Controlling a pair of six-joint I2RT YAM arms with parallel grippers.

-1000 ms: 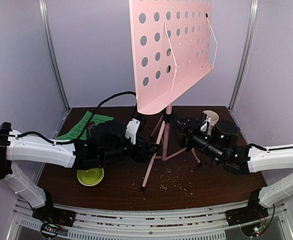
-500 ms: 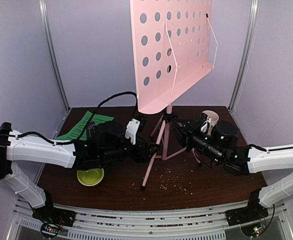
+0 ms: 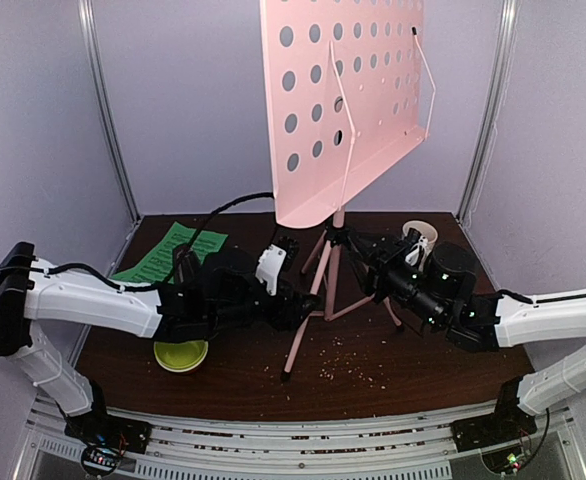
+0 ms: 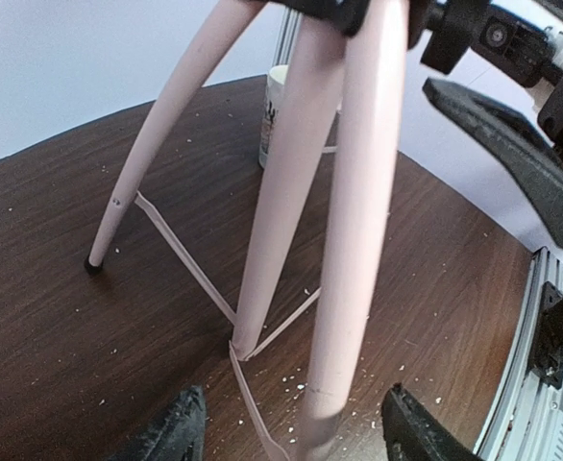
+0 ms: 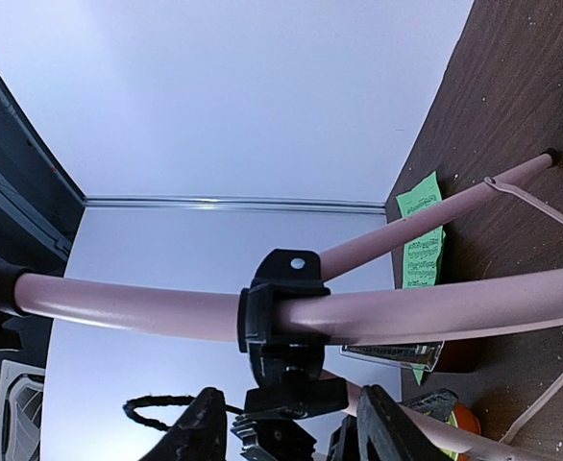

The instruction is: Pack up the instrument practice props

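Pink music stand (image 3: 343,110) upright on desk (image 3: 403,370). Left fingers (image 4: 178,430) open astride one leg (image 4: 354,211); right fingers (image 5: 205,423) open near black collar (image 5: 280,312), gripping nothing. A lopsided squeeze might topple it.

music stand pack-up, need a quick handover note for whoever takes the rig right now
Left hand: open, straddling the pink front leg.
Right hand: open, close to the black collar where the legs meet.
Music stand: upright, legs spread.
Green pages: lying flat at back left.
Metronome: not clearly visible.
Nothing packed yet; stand, pages and metronome all remain.
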